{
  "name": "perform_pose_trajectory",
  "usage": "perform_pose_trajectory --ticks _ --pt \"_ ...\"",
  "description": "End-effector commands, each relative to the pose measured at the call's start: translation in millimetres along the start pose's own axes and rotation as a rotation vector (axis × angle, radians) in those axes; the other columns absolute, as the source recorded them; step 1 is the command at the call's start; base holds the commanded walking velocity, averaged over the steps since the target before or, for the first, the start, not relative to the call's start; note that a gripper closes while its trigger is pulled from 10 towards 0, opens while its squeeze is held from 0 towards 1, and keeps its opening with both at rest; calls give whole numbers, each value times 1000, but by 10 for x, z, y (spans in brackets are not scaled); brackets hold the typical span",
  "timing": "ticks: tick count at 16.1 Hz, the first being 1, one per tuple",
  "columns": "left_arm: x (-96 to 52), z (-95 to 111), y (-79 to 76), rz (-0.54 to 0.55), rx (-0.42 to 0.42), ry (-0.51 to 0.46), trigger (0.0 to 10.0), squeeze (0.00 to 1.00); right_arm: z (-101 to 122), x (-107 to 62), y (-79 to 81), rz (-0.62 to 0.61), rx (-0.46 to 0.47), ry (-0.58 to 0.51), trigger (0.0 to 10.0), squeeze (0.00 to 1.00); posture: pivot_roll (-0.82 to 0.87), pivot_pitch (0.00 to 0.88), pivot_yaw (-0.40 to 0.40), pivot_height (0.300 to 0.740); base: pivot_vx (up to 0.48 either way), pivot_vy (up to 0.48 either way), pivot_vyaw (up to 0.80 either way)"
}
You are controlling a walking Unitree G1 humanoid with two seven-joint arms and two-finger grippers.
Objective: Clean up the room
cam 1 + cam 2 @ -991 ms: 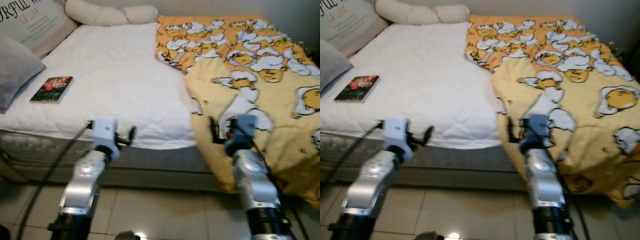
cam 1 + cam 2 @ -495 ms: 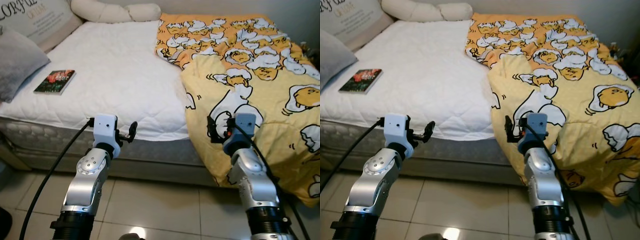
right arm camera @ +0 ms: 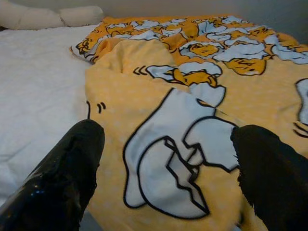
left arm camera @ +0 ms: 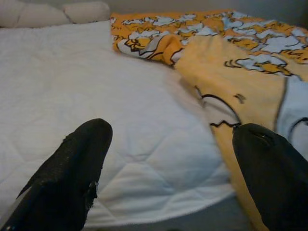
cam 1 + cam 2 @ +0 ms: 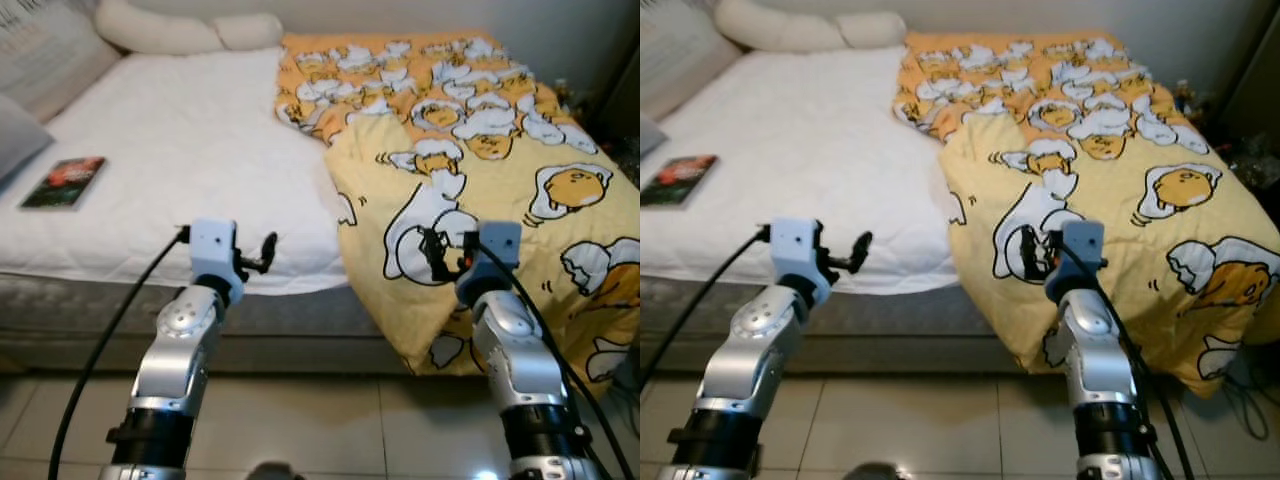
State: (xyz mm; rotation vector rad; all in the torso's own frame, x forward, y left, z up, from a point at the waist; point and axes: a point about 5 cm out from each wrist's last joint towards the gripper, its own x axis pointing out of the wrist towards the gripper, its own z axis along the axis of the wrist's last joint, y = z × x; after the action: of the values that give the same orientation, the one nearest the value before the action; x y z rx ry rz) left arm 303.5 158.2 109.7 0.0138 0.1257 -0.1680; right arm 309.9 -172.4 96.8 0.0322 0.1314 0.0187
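Observation:
A yellow blanket printed with cartoon eggs lies rumpled over the right half of the bed and hangs over its front edge. The white quilted mattress is bare on the left half. A small book with a dark red cover lies near the mattress's left edge. My left gripper is open in front of the mattress's front edge, holding nothing. My right gripper is open just before the hanging blanket fold, not touching it.
A long cream pillow lies at the head of the bed, with a grey pillow and a printed cushion at the left. The tiled floor runs below the bed. Dark clutter sits at the far right.
The whole picture has shifted left, so the camera has turned to the right toward the blanket. Both grippers stay open and held out in front as before.

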Motion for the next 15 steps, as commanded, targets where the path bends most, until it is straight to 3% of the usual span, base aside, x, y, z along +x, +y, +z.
perform_pose_trajectory --ticks 1,15 --pt "-7 -6 86 34 9 7 10000 0 26 30 103 30 3 -7 10000 0 47 0 48 740 322 0 0" --pt "7 -11 136 67 -10 10 10000 0 18 46 123 49 -27 -7 10000 0 47 0 47 740 339 0 0"
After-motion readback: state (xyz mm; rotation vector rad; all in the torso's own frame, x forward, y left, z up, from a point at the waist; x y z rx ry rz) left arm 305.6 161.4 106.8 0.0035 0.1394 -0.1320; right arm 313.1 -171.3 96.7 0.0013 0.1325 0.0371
